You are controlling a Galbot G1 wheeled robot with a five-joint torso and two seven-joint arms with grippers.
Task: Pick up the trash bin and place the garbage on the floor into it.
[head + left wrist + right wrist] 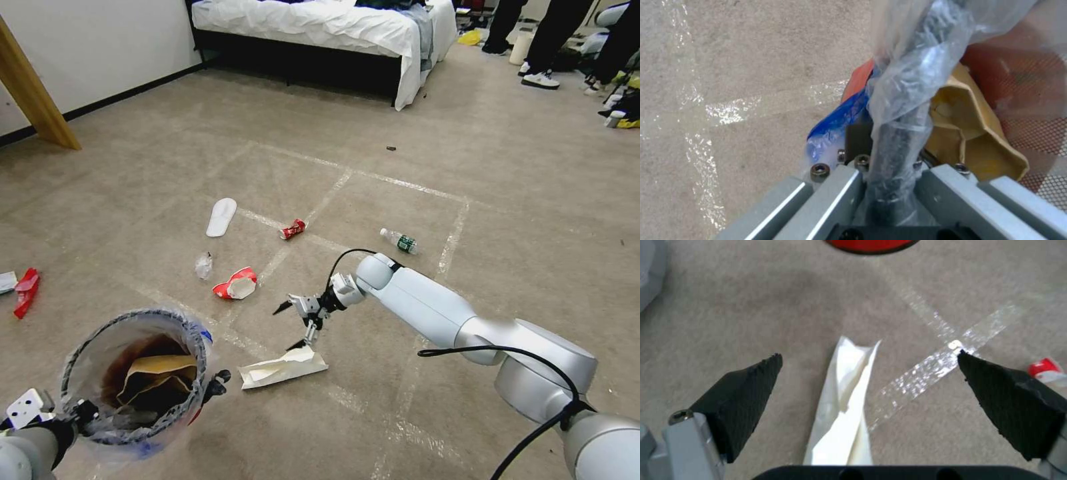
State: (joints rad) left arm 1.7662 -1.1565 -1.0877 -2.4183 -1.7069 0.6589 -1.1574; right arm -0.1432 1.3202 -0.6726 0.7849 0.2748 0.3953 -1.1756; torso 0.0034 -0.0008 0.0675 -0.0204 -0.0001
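Note:
The trash bin (pixel 133 333), red and lined with a clear bag, hangs at the lower left with a brown paper bag (pixel 160 373) inside. My left gripper (pixel 889 160) is shut on the bin's bagged rim (pixel 907 110); the brown bag (pixel 969 133) shows beside it. My right gripper (pixel 287 329) is open, pointing slantwise well above a folded white paper (pixel 283 367) on the floor. In the right wrist view the paper (pixel 849 396) lies between the spread fingers (pixel 746 396), untouched. Other garbage lies beyond: a red-and-white cup (pixel 235 284), a crushed red can (pixel 293 229), a bottle (pixel 400 241).
A clear wrapper (pixel 204 265), a white slipper-shaped piece (pixel 221 217) and a red wrapper (pixel 27 291) lie on the taped carpet. A bed (pixel 320 27) stands at the back, a slanted wooden post (pixel 33 93) at the left wall. People's legs show at the far right.

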